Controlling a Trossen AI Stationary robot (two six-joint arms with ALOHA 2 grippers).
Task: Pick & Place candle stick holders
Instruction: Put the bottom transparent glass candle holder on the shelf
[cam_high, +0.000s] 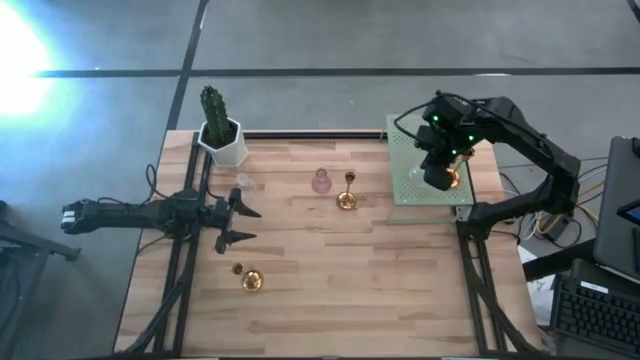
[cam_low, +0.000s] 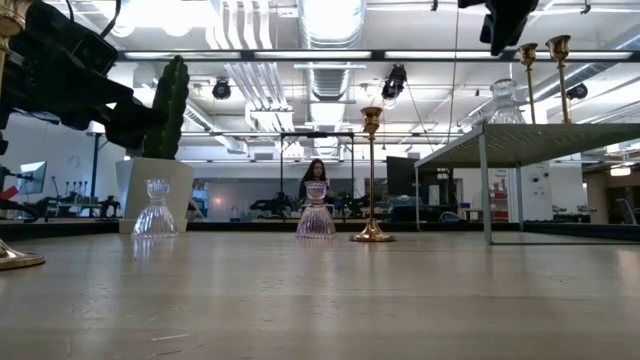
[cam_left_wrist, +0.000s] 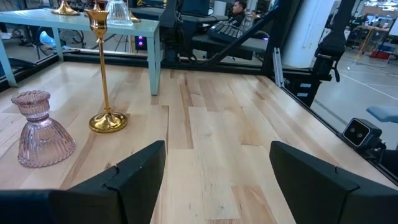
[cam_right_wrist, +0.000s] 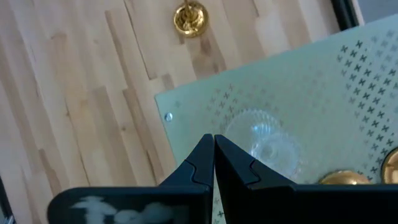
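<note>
A tall gold candle stick holder (cam_high: 347, 194) (cam_left_wrist: 104, 74) stands on its round base mid-table. A pink glass one (cam_high: 321, 181) (cam_left_wrist: 39, 128) stands beside it, and a clear glass one (cam_high: 243, 182) (cam_low: 155, 208) farther left. Another gold holder (cam_high: 250, 282) is at the near left. On the raised green platform (cam_high: 400, 150) stand a clear glass holder (cam_right_wrist: 264, 142) and two gold ones (cam_low: 528, 62) (cam_low: 558, 58). My right gripper (cam_right_wrist: 213, 155) hangs shut above the platform, pointing down, holding nothing. At the table's left, my left gripper (cam_left_wrist: 217, 180) stands open and level, with nothing between its fingers.
A white pot with a green cactus (cam_high: 220, 135) stands at the far left corner. The platform rests on thin legs (cam_low: 485, 185) at the table's far right. Bare wooden tabletop (cam_high: 380, 290) fills the near middle and right. A person shows in the room behind.
</note>
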